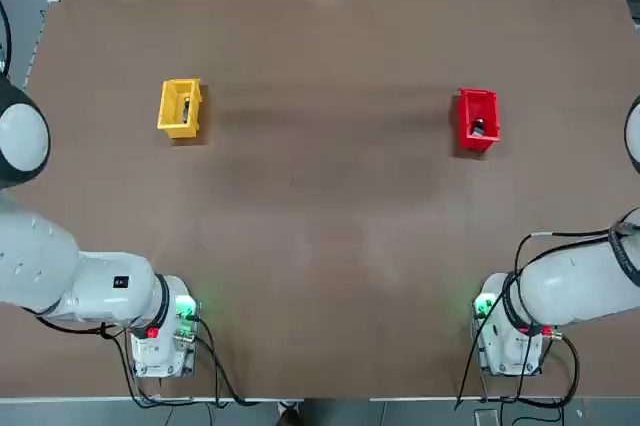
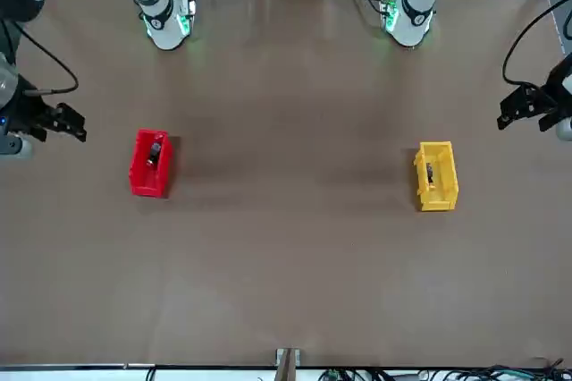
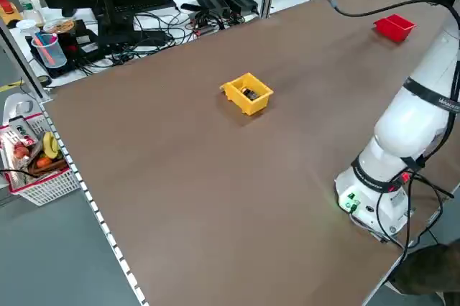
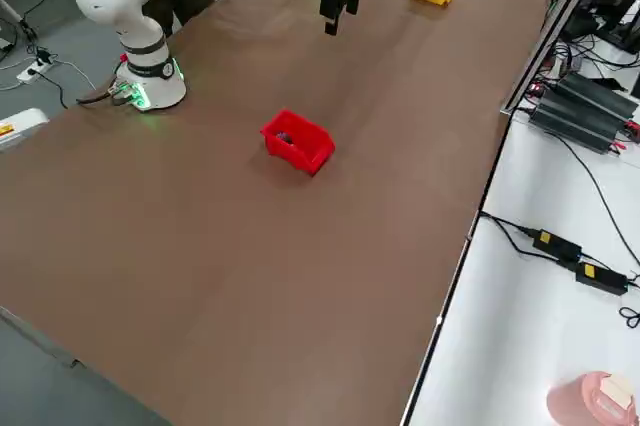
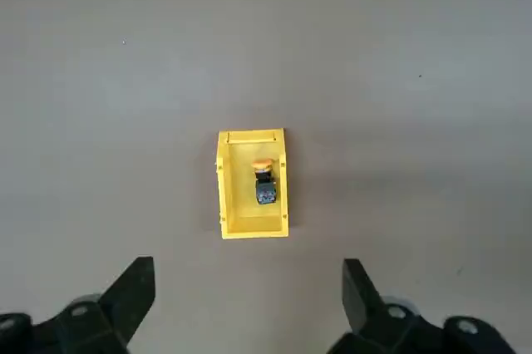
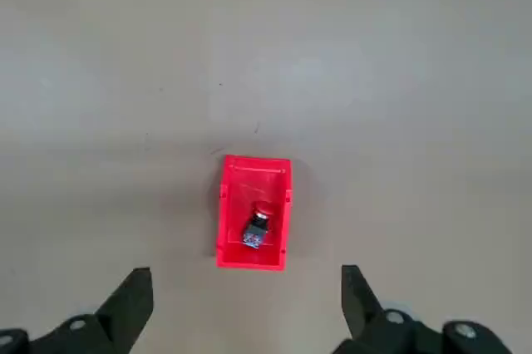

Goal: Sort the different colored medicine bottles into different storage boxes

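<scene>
Each push-button switch lies in its matching box, yellow box [image 1: 180,108] and red box [image 1: 477,120], both hands spread wide above

Even, bright light falls from overhead across the brown table [image 1: 320,246], no harsh glare anywhere. Shadows are soft: a faint smudge trails to the side of the yellow box [image 1: 180,107], and another lies beside the red box [image 1: 477,119]. In the front view a broad, dim shadow band runs between the two boxes. The wrist views look paler and washed, the tabletop going greyish, with the left gripper [image 5: 248,300] fingers dark and slightly soft at the frame's edge. Green status lights glow at both arm bases, tinting the white housings.
</scene>
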You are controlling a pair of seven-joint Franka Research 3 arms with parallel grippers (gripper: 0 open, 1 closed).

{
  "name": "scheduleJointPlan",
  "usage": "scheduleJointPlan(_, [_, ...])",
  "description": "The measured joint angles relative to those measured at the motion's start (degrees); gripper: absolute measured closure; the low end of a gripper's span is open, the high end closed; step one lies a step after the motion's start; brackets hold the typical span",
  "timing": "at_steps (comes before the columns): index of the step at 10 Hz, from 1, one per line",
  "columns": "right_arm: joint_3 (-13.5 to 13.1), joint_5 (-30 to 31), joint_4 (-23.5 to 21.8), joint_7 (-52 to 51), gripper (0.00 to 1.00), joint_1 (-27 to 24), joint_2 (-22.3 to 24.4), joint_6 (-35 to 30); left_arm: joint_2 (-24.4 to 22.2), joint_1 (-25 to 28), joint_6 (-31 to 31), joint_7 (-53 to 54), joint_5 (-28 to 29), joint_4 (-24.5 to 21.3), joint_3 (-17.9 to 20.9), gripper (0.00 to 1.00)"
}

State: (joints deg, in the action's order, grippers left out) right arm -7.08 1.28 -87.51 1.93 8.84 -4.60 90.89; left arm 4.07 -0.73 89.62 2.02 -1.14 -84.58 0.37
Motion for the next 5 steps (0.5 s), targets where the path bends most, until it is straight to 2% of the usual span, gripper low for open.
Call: scheduleJointPlan(5, [0.42, 0.00, -0.11, 0.45, 0.00, -0.01, -0.08, 0.00, 0.00, 0.00, 0.00, 0.00, 0.00, 0.00, -0.01, 0.00])
